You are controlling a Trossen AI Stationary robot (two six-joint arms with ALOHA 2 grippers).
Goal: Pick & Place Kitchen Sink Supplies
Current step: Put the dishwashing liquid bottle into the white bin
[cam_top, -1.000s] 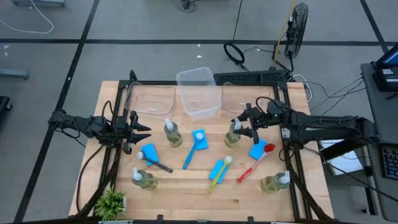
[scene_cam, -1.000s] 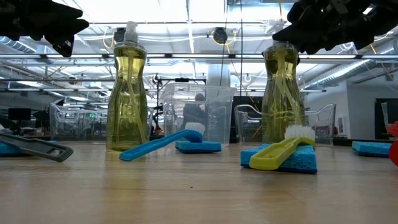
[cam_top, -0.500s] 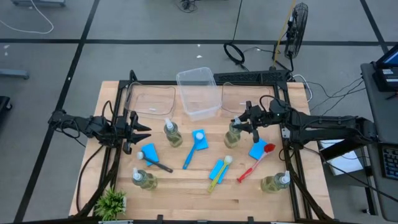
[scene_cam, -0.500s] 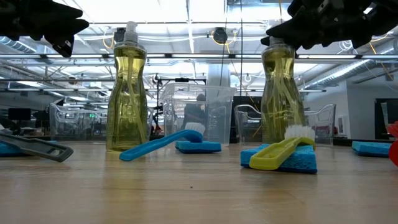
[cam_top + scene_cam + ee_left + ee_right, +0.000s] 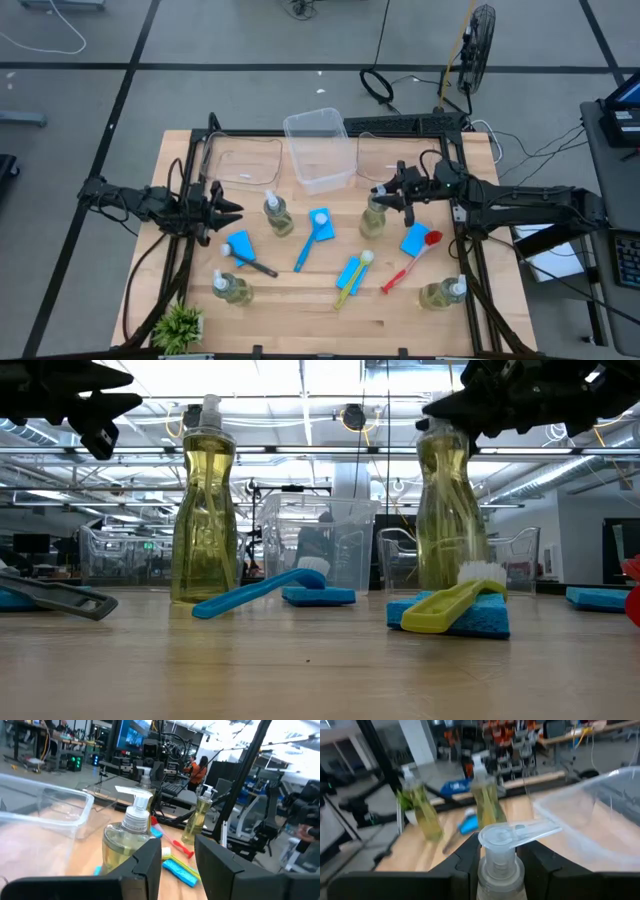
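On the desk [image 5: 300,290], toward its right edge, my right gripper [image 5: 496,851] clamps the neck of a pump bottle [image 5: 446,510], holding it tilted. My left gripper [image 5: 177,865] hangs open near the left edge, empty.

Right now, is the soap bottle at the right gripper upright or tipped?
Slightly tipped: the soap bottle leans in the low view, its neck between the right gripper fingers.

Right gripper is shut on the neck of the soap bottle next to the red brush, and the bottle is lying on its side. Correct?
Not quite. The right gripper is shut on the neck of that soap bottle near the red brush, but the bottle is upright, tilted only slightly, not lying on its side. The low view shows it.
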